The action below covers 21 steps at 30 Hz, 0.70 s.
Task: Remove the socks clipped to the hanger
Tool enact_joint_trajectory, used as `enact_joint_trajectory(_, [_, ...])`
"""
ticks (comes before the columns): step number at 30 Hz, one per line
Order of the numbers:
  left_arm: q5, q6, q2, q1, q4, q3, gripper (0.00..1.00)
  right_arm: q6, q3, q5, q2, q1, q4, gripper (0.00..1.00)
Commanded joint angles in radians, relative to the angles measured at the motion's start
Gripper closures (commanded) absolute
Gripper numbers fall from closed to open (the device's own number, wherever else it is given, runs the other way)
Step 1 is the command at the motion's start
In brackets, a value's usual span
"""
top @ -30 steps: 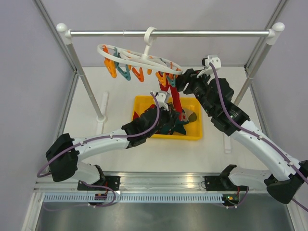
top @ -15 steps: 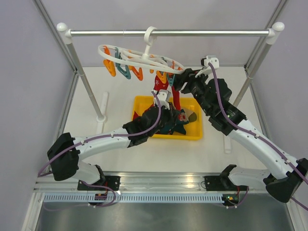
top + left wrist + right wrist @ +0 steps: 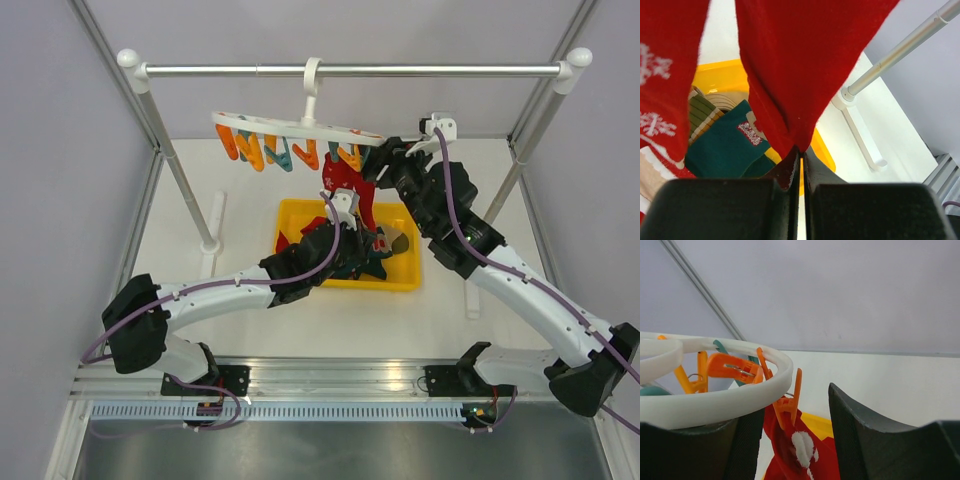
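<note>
The white hanger (image 3: 300, 127) hangs by its hook from the rail, with orange and teal pegs under its ring (image 3: 715, 402). A red sock (image 3: 347, 182) hangs from an orange peg (image 3: 790, 402) at the ring's right end. My left gripper (image 3: 358, 232) is shut on that sock's lower tip (image 3: 790, 90), pinched between the fingertips (image 3: 801, 150). The red sock (image 3: 662, 100) has white snowflakes. My right gripper (image 3: 374, 166) is open, its fingers (image 3: 860, 430) standing either side of the orange peg without touching it.
A yellow bin (image 3: 405, 283) sits on the table below the hanger, holding teal (image 3: 727, 145) and striped socks (image 3: 702, 112). The metal rail (image 3: 420, 69) rests on two posts with white feet (image 3: 862, 135). Grey walls close in on both sides.
The hanger has swung from tilted to nearly level. My left gripper has stayed almost still with the red sock. The right gripper has moved in around the orange peg.
</note>
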Motion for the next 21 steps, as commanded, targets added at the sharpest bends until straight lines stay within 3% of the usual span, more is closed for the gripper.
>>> enact_joint_trajectory(1, [-0.006, -0.02, 0.006, -0.01, -0.014, 0.04, 0.98, 0.01, -0.004, 0.01, 0.017, 0.001, 0.059, 0.43])
enact_joint_trajectory(13, [-0.001, -0.015, 0.006, -0.012, -0.016, 0.045, 0.98, -0.003, -0.137, -0.075, -0.038, 0.001, 0.206, 0.43])
enact_joint_trajectory(21, [0.008, -0.029, 0.009, -0.015, -0.014, 0.034, 0.98, -0.001, -0.146, -0.013, -0.03, 0.002, 0.259, 0.45])
